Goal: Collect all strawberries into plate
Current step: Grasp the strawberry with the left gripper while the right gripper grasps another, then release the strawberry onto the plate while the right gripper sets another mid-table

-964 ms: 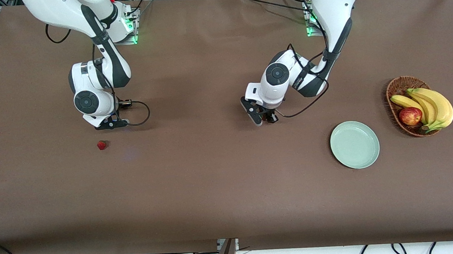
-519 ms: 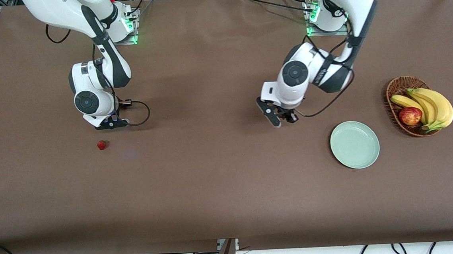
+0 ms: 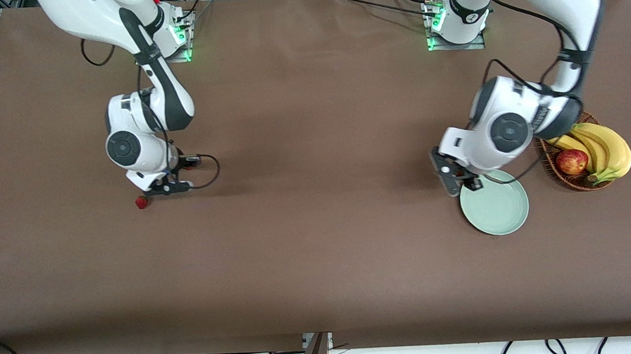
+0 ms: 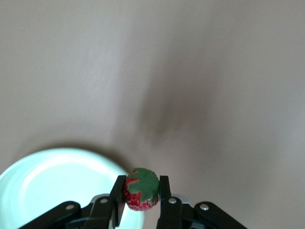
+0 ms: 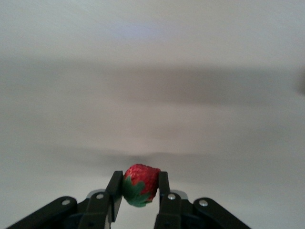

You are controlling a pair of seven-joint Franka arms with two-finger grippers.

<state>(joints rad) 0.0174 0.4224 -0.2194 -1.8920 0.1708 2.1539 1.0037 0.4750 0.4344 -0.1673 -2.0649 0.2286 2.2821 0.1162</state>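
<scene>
My left gripper (image 4: 141,180) is shut on a small red strawberry (image 4: 141,194) with a green leafy top. It hangs over the rim of the pale mint-green plate (image 3: 498,208), at the edge toward the right arm's end. My right gripper (image 5: 139,177) is shut on a second strawberry (image 5: 142,181) above the brown table. In the front view the right gripper (image 3: 152,191) is close beside a third strawberry (image 3: 141,202), which lies loose on the table. The plate (image 4: 52,186) holds nothing.
A brown wicker basket (image 3: 549,122) with bananas (image 3: 605,148) and a red-yellow apple (image 3: 571,162) stands next to the plate, at the left arm's end of the table. The left arm's wrist (image 3: 504,130) hangs partly over the basket.
The left arm has carried its strawberry from the middle of the table to the plate's rim. The right gripper has closed on its strawberry and shifted toward the loose one.
</scene>
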